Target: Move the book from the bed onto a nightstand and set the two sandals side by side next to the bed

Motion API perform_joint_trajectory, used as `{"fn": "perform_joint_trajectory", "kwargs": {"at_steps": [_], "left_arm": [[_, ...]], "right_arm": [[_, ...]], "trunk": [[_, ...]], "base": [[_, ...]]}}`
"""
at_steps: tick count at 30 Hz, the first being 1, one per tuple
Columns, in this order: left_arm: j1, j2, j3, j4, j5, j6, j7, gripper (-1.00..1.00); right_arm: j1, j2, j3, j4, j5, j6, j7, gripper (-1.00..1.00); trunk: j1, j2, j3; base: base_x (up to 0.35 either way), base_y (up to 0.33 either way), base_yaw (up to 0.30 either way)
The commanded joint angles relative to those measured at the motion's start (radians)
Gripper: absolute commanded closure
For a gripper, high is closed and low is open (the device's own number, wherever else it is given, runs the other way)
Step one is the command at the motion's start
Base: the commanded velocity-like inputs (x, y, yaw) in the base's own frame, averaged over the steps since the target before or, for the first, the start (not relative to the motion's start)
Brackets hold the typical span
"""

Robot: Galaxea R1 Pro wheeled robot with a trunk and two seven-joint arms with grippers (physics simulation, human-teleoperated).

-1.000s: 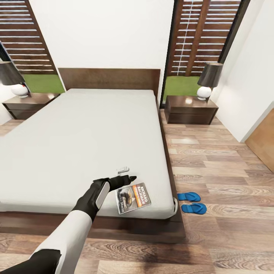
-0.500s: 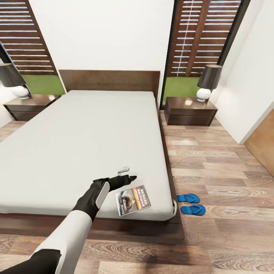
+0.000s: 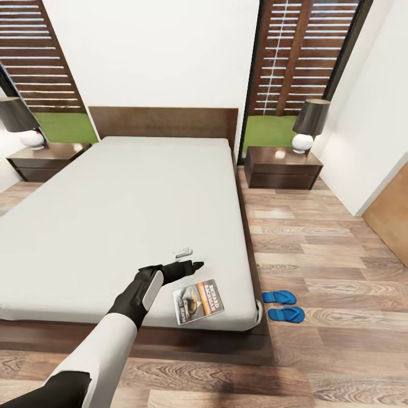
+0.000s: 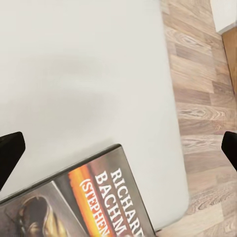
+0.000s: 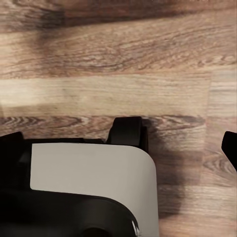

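Left to right, head view. Left nightstand [image 3: 48,154] sits at the left of the headboard with a lamp [image 3: 22,122] on top; the glossy top has bare space beside the lamp.

Our left gripper [image 3: 190,259] is out over the bed [image 3: 124,204] near its front right corner, just above and beside the book [image 3: 198,301]. In the left wrist view both dark fingertips [image 4: 11,153] sit far apart at the frame edges, so the jaws are spread wide with nothing between them. The book lies flat on the mattress below, close to the bed's right edge, cover up.

Progress as we judge it: book not yet picked, so that part is all ahead — grasp, lift, carry to a nightstand. The two sandals [image 3: 283,306] lie on the floor right beside the bed's front right corner, parallel and close together; that part looks already satisfied, though we can't confirm they touch.

Right nightstand [image 3: 283,165] carries a second lamp [image 3: 309,126]; it's well apart from the book, so we'd need to drive along the bed's right side. The sandals sit in that lane.

Right gripper: the right wrist view shows floor planks and robot body; state cannot be told.
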Motion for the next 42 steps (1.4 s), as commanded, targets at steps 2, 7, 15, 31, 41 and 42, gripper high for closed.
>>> {"fn": "perform_joint_trajectory", "kwargs": {"at_steps": [2, 7, 15, 31, 41, 42], "left_arm": [[0.0, 0.0, 0.002, -0.001, 0.007, 0.008, -0.001, -1.0], [0.0, 0.0, 0.001, 0.003, 0.011, 0.009, -0.021, -1.0], [0.0, 0.0, 0.002, 0.002, 0.021, 0.012, -0.036, -1.0], [0.004, 0.087, 0.003, 0.046, 0.037, 0.017, -0.336, -1.0], [0.059, 0.158, -0.001, 0.109, 0.031, 0.014, -0.671, -1.0], [0.066, 0.16, -0.001, 0.11, 0.031, 0.013, -0.687, -1.0]], "right_arm": [[-0.001, -0.001, -0.009, 0.003, 0.01, -0.003, 0.002, -1.0], [-0.001, -0.001, -0.009, 0.003, 0.011, -0.003, 0.0, -1.0], [-0.001, 0.0, -0.008, 0.003, 0.011, -0.003, -0.001, -1.0], [-0.001, -0.001, -0.009, 0.003, 0.01, -0.003, -0.001, -1.0], [-0.001, -0.001, -0.009, 0.003, 0.01, -0.003, -0.001, -1.0], [-0.001, -0.001, -0.009, 0.003, 0.01, -0.003, -0.001, -1.0]], "trunk": [[-0.008, 0.014, 0.006], [-0.027, 0.049, 0.021], [-0.058, 0.105, 0.046], [-0.119, 0.217, 0.097], [-0.157, 0.287, 0.128], [-0.161, 0.294, 0.131]], "base": [[0.0, 0.0, 0.0], [0.0, 0.0, 0.0], [0.0, 0.0, 0.0], [0.0, 0.0, 0.0], [0.0, 0.0, 0.0], [0.0, 0.0, 0.0]]}}
